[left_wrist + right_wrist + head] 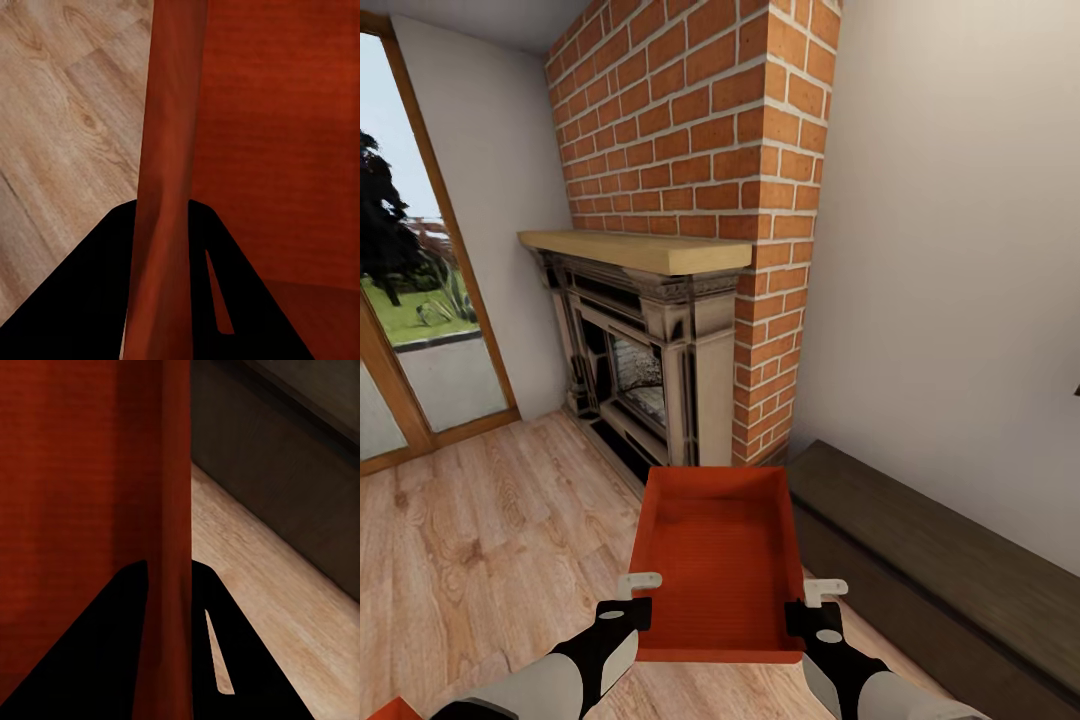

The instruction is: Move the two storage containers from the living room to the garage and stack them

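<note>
An orange-red storage container [722, 560], seemingly light, stiff and thin-walled, is held above the living room's wood floor [490, 540] before the brick fireplace [650, 370], left gripper [632, 598] and right gripper [815, 605] each clamped on a side wall.

No writing, label, brand, number or sign can be read anywhere here. The orange-red storage container [720, 560] has plain walls with no print, the brick chimney breast [690, 150] and wooden mantel shelf [635, 250] carry no lettering, and the dark low bench [950, 570] along the wall is unmarked too.
</note>
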### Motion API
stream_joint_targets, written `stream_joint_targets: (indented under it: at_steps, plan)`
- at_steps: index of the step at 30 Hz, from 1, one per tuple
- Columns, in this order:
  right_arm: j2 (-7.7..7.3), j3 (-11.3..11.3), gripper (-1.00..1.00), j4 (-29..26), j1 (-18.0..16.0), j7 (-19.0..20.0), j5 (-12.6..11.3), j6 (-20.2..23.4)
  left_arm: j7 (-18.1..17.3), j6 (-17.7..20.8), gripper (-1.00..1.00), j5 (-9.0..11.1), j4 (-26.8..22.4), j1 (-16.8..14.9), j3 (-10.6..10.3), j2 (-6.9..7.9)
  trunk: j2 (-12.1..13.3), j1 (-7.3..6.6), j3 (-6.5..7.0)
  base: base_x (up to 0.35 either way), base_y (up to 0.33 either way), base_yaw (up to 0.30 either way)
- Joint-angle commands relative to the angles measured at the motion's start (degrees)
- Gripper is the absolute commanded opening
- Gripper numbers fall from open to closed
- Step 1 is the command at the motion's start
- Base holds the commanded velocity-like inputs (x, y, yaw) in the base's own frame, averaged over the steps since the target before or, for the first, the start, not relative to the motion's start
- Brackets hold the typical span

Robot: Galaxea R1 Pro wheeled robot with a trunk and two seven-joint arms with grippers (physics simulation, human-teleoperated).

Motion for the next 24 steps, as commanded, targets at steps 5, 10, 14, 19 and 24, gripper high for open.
stream_joint_targets:
  at_steps: [5,10,14,19,24]
  plan:
    - [0.01,-0.91,-1.00,0.17,-0.04,-0.03,-0.67,-0.16,0.43,0.05,-1.00,-0.26,-0.21,-0.05,0.64,-0.02,-0.04,0.00,-0.06,0.000,0.000,0.000]
    - [0.01,-0.91,-1.00,0.17,-0.04,-0.03,-0.67,-0.13,0.43,0.03,-1.00,-0.26,-0.21,-0.05,0.64,-0.02,-0.04,0.00,-0.06,0.000,0.000,0.000]
    - [0.05,-0.91,-1.00,0.17,-0.07,-0.11,-0.71,-0.16,0.43,0.04,-1.00,-0.26,-0.21,-0.05,0.64,-0.02,-0.04,0.00,0.19,0.000,0.000,0.000]
    - [0.02,-0.91,-1.00,0.17,-0.07,-0.12,-0.71,-0.16,0.51,0.05,-1.00,-0.26,-0.21,-0.05,0.64,-0.02,-0.04,0.00,0.64,0.000,0.000,0.000]
    - [0.00,-0.91,-1.00,0.17,-0.08,-0.12,-0.73,-0.16,0.52,0.05,-1.00,-0.26,-0.21,-0.05,0.64,-0.02,-0.04,0.00,1.09,0.000,0.000,0.000]
